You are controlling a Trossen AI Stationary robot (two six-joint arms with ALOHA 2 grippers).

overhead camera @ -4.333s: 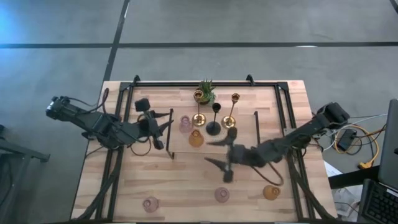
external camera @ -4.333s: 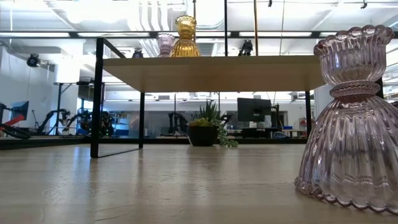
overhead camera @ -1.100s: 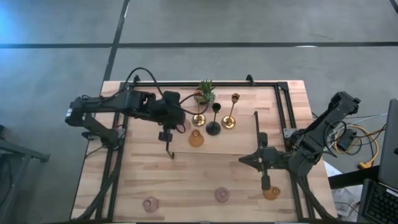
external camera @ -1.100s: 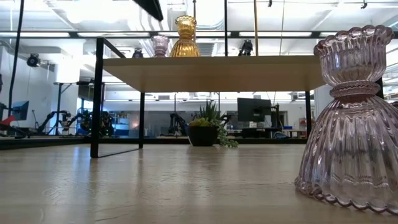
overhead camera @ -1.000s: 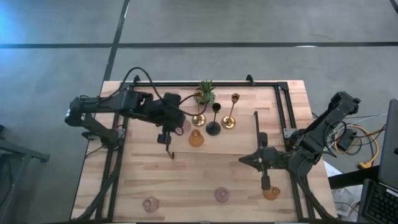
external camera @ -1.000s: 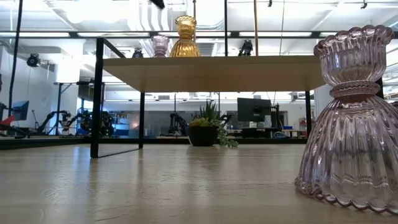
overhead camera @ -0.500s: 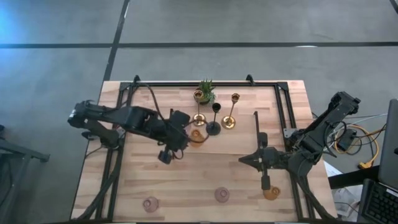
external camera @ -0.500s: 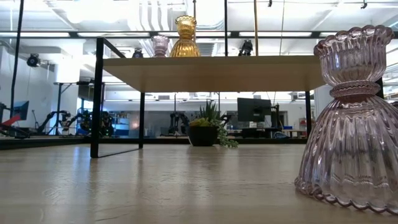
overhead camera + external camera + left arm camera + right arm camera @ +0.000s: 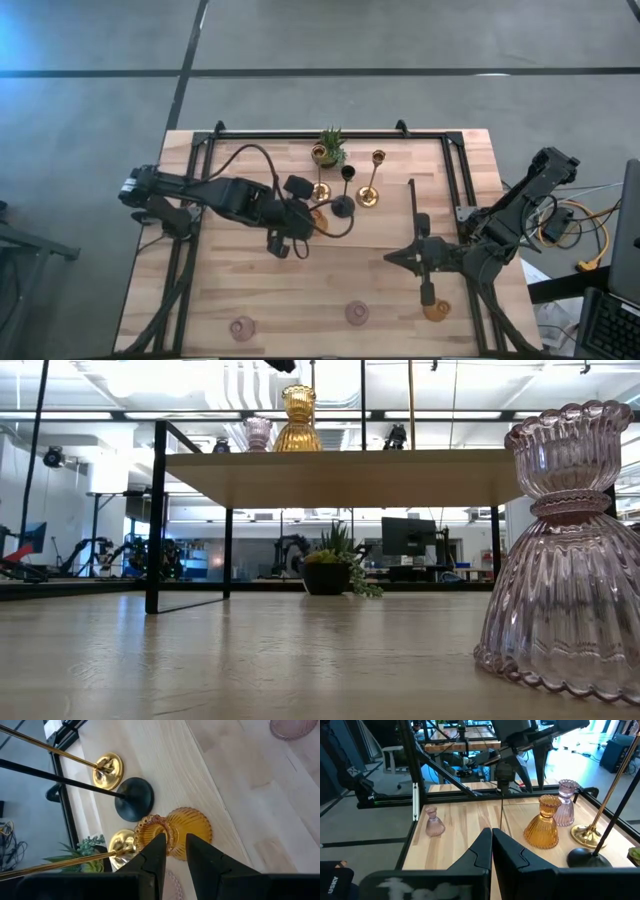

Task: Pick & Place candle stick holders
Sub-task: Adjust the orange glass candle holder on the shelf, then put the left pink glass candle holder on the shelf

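Ribbed amber glass holder [image 9: 175, 835], ribbed pink glass holder [image 9: 560, 555], gold holders [image 9: 107, 770], black holder [image 9: 134, 800], pale wood table [image 9: 330, 290]

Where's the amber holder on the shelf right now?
High view: the amber holder stands on the raised shelf, left of centre, just in front of the black holder, with the left gripper over it.

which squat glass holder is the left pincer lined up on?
The amber one on the raised shelf, next to the tall black holder's base. The left pincer hangs directly over it, not gripping.
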